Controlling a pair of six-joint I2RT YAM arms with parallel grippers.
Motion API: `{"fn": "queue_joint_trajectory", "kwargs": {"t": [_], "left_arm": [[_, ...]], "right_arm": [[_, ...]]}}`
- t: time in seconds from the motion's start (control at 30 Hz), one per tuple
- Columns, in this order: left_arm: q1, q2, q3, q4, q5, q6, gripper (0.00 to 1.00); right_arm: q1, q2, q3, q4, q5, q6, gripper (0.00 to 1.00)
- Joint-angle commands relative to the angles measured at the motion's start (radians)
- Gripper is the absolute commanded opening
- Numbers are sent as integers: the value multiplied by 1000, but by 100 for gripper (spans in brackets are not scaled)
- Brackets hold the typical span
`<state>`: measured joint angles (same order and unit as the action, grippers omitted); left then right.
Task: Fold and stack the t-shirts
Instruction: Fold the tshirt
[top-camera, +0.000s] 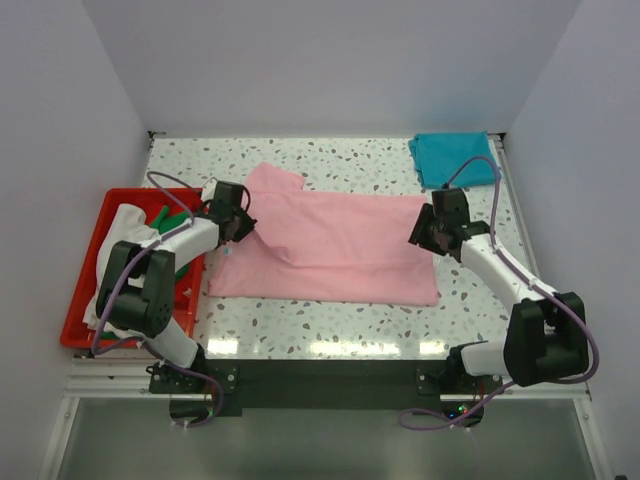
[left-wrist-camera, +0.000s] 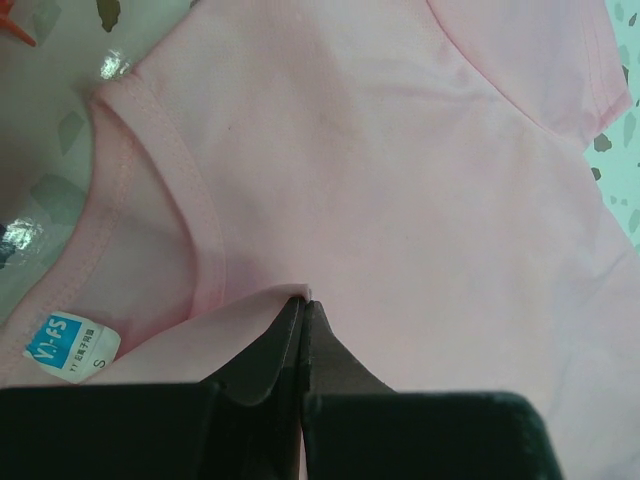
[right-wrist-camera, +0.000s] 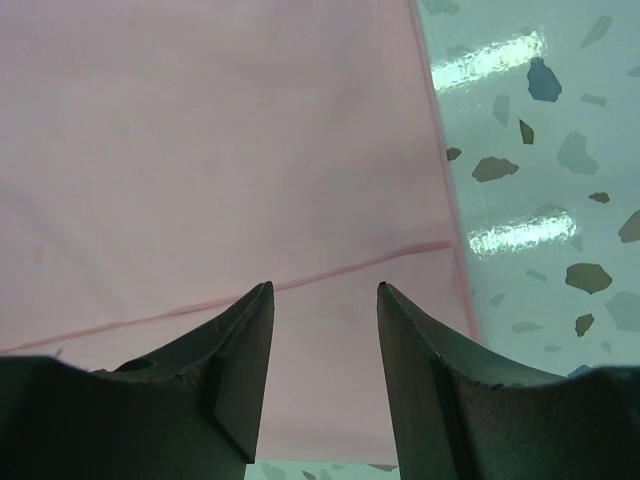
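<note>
The light pink t-shirt (top-camera: 340, 240) lies spread across the middle of the table with its front edge partly folded over. My left gripper (top-camera: 243, 228) is at its left end by the collar. In the left wrist view it (left-wrist-camera: 303, 296) is shut on a pinch of the pink cloth (left-wrist-camera: 400, 150). My right gripper (top-camera: 420, 238) is open over the shirt's right hem. In the right wrist view it (right-wrist-camera: 323, 290) hovers above the hem of the pink shirt (right-wrist-camera: 200, 150), holding nothing. The teal t-shirt (top-camera: 455, 157) lies folded at the back right. The white t-shirt (top-camera: 125, 225) and the green t-shirt (top-camera: 170, 217) lie bunched in the tray.
The red plastic tray (top-camera: 82, 290) stands at the table's left edge, beside my left arm. A size label (left-wrist-camera: 70, 345) shows inside the pink collar. Speckled tabletop (right-wrist-camera: 540, 200) lies bare right of the hem. White walls close in three sides.
</note>
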<state>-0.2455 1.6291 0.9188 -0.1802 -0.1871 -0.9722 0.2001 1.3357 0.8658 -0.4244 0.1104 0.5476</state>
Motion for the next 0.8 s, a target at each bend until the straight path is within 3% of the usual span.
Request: {"fn": "queue_joint_trajectory", "kwargs": {"t": [0.0,0.23,0.43,0.57,0.67,0.77], "left_arm": [[18,0,38,50,0,30,2],[23,6,35,61,8,33,6],[41,-17,63,114,57,79,40],[49,0,115,165,60,156,54],[49,85,237,194,9,269,59],[49,211,458,182,-58,395,61]], "right_arm": [[-30,10,44,49,-14,-21,50],[-60,16,48,52,-35,-21,50],[-65,52,93,55,-35,-25,52],[-64,127,166,65,-45,-49,57],[-67,207,237,93,-55,-81,59],[-68,301,309,127,-63,-103,60]]}}
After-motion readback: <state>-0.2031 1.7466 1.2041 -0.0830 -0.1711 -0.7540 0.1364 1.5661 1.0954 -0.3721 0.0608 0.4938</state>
